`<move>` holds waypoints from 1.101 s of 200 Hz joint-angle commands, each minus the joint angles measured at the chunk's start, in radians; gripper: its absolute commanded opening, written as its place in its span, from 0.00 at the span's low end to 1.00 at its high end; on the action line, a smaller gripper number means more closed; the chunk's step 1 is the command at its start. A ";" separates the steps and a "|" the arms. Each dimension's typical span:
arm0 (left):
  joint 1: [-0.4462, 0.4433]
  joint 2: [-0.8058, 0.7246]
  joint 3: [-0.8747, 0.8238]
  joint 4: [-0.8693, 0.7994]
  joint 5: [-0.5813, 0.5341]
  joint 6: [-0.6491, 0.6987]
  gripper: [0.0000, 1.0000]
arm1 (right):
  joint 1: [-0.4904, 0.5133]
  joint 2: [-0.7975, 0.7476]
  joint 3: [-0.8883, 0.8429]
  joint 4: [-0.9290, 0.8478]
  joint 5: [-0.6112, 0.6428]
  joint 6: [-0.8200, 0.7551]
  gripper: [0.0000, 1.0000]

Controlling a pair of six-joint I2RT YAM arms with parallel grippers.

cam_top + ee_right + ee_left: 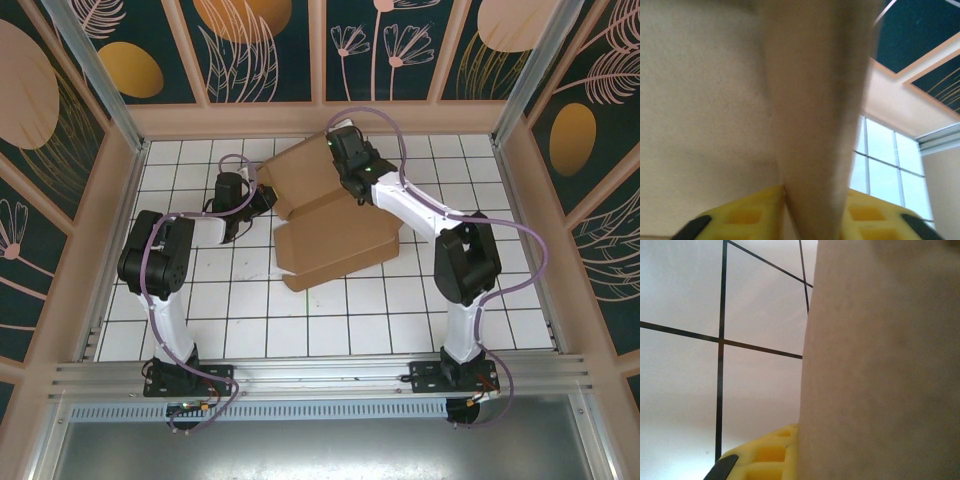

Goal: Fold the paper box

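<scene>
From the overhead camera I see the plain brown corrugated-cardboard paper box (330,235) lying partly folded on the white tiled tabletop (240,320), towards the back and between the two arms. One long panel lies nearer me and another angles towards the back wall. The left end effector (262,200) sits at the sheet's left edge. On its wrist camera the cardboard (880,365) runs right up against a yellow finger (767,452), and I read it as clamped shut on that edge. The right end effector (354,182) is on the rear panel. Its wrist camera shows a flap (810,125) edge-on, between both yellow fingers (747,215), which are still closing.
</scene>
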 commanded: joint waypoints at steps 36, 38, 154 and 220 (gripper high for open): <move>-0.010 -0.042 0.000 0.086 0.079 -0.013 0.00 | 0.020 0.028 -0.014 0.024 0.093 -0.047 0.00; -0.011 -0.042 0.000 0.087 0.078 -0.013 0.00 | 0.020 0.029 -0.015 0.025 0.093 -0.047 0.00; -0.010 -0.045 0.000 0.079 0.076 -0.015 0.00 | 0.029 0.042 -0.033 0.045 0.151 -0.089 0.00; -0.010 -0.045 0.002 0.075 0.073 -0.018 0.00 | 0.045 0.037 -0.055 0.099 0.182 -0.106 0.08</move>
